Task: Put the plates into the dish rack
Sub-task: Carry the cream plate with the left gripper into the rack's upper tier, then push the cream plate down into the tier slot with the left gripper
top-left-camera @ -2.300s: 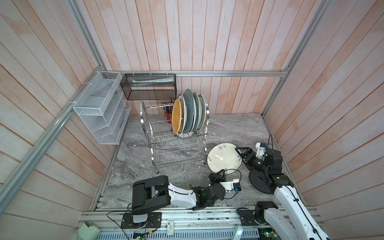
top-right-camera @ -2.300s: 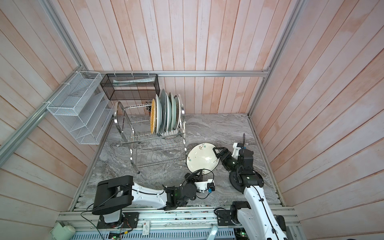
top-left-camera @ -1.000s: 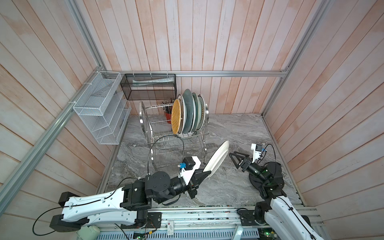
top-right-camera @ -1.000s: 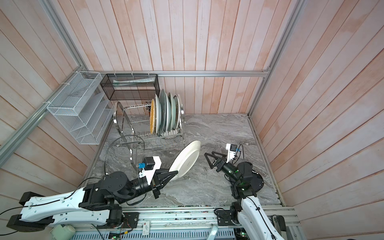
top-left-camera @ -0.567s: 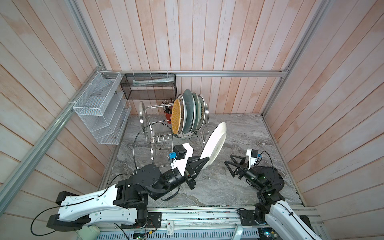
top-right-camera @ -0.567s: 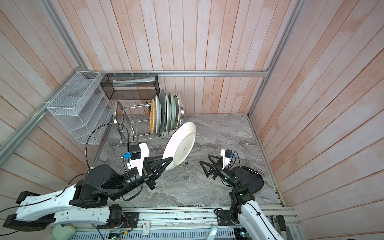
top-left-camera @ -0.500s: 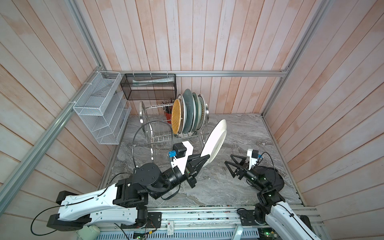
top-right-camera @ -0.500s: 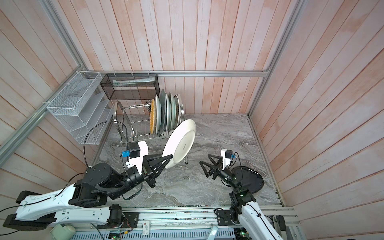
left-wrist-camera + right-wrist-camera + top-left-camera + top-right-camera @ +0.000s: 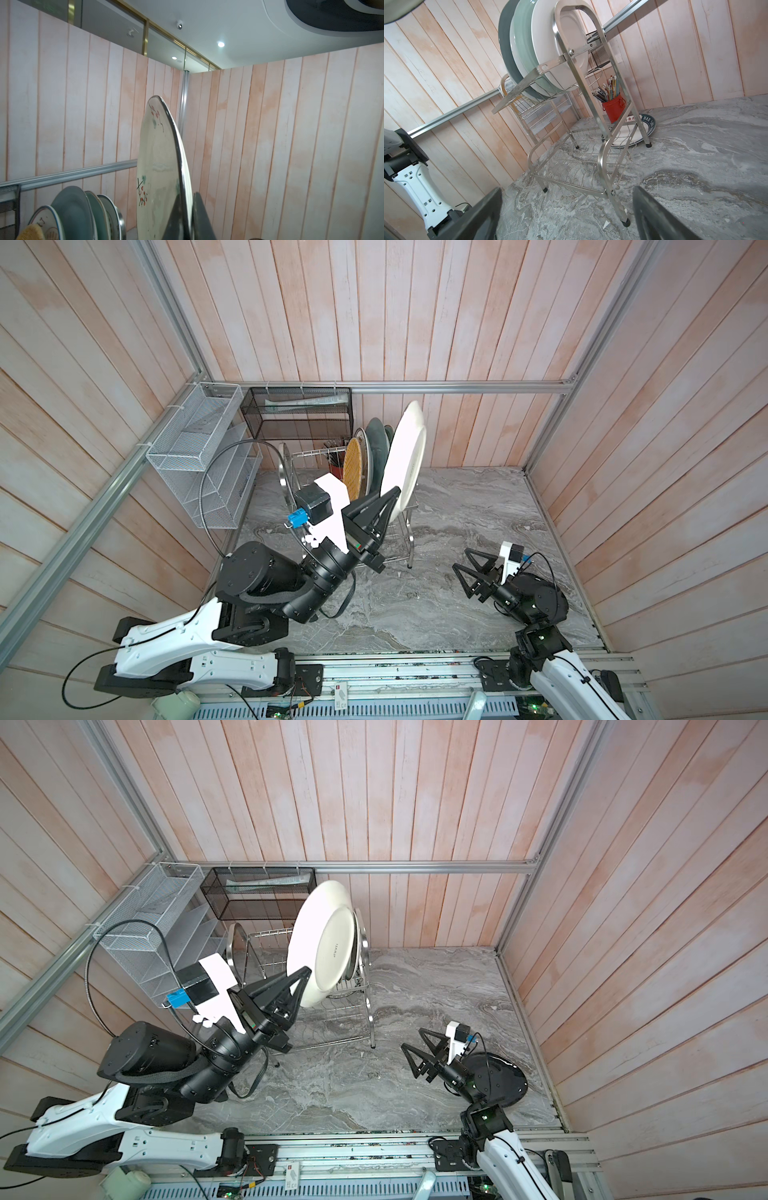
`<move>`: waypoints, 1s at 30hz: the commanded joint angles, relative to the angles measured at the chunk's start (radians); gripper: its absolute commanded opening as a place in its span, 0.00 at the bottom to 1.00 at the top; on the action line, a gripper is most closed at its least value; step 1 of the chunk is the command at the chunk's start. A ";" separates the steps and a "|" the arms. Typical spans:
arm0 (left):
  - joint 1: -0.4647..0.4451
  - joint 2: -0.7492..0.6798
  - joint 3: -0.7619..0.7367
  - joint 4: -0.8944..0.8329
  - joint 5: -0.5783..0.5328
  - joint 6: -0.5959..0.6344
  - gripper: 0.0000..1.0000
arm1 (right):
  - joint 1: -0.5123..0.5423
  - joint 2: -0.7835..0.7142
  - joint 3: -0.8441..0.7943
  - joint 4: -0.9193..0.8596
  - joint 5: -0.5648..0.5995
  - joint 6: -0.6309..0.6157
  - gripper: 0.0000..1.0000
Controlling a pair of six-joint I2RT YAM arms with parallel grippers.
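One glossy round plate (image 9: pixel 405 448), rim clamped by left pincer (image 9: pixel 392 494), upright beside shiny wire rack (image 9: pixel 410 537); right pincer (image 9: pixel 462 559) gapes.

Held plate (image 9: pixel 322 944) screens the load of the dish rack (image 9: pixel 369 1002) in a top view — slivers only. Black plate (image 9: pixel 505 1073) partly behind right arm (image 9: pixel 461 1077) (held plate's underside print too small to read).

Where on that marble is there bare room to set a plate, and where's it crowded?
Bare: the marble between the dish rack and the right hand, and the far corner right of the rack. Crowded: the rack's upper tier and around the black plate.
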 commanded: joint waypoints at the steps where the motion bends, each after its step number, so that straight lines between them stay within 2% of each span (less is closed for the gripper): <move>1: 0.035 0.005 0.102 0.132 -0.083 0.117 0.00 | 0.009 -0.008 -0.011 0.021 0.015 -0.007 0.98; 4: 0.121 0.024 0.164 0.040 -0.117 0.062 0.00 | 0.010 -0.008 -0.011 0.021 0.014 -0.006 0.98; 9: 0.336 0.074 0.275 -0.245 -0.060 -0.166 0.00 | 0.014 -0.005 -0.011 0.027 0.009 -0.005 0.98; 13: 0.575 0.164 0.394 -0.497 0.116 -0.401 0.00 | 0.020 0.007 -0.012 0.034 0.002 -0.005 0.98; 20: 0.850 0.236 0.366 -0.574 0.378 -0.587 0.00 | 0.028 0.017 -0.008 0.034 0.004 -0.012 0.98; 23: 0.901 0.243 0.310 -0.549 0.429 -0.622 0.00 | 0.029 0.019 -0.008 0.034 0.007 -0.013 0.98; 30: 0.913 0.257 0.244 -0.531 0.422 -0.640 0.00 | 0.037 0.031 -0.007 0.034 0.012 -0.016 0.98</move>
